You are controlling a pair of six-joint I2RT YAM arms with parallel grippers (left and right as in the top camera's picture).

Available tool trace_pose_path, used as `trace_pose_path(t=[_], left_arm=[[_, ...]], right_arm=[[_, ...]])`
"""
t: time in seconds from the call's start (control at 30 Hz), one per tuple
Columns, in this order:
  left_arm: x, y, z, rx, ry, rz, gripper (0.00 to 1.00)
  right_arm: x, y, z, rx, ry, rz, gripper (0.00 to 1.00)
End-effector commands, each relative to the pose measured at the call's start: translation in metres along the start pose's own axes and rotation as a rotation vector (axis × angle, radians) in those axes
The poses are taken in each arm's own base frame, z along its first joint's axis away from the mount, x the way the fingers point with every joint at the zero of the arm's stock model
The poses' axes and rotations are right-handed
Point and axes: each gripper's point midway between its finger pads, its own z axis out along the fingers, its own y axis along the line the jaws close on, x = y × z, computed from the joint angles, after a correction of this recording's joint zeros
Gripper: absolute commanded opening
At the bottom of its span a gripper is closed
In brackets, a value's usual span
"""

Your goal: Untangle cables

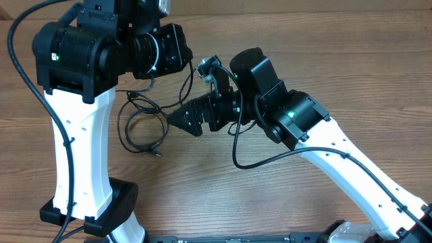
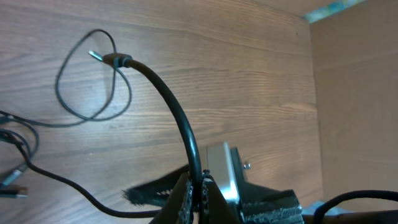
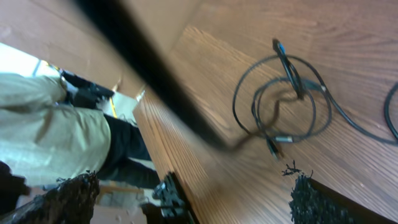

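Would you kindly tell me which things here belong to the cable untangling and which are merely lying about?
Job: cables; left gripper, shut on one; right gripper, open.
Lying about: arm wires; person in beige shirt.

Thin black cables (image 1: 120, 128), loosely overlapping loops lying on wooden tabletop (image 1: 283, 202), centre-left of overhead frame, small plug end (image 1: 157, 152) at lower right.
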Motion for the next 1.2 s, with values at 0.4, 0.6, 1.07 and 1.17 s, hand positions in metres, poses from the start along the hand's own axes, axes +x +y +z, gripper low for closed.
trace_pose_path(t=[0.4,0.6,1.07,1.17], left_arm=[[0.013,-0.023,0.002,0.124,0.104,-0.282,0.04],[0.015,-0.026,0.001,0.142,0.118,-0.283,0.04],[-0.006,-0.003,0.003,0.025,-0.006,-0.355,0.04],[-0.009,0.002,0.001,0.021,-0.015,-0.368,0.04]], right_arm=[[-0.039,-0.012,-0.013,0.126,-0.183,0.059,0.72],[-0.046,-0.019,-0.015,0.167,-0.226,0.097,0.53],[-0.03,-0.029,-0.014,0.204,-0.165,0.137,0.44],[-0.028,-0.032,-0.015,0.222,-0.164,0.143,0.43]])
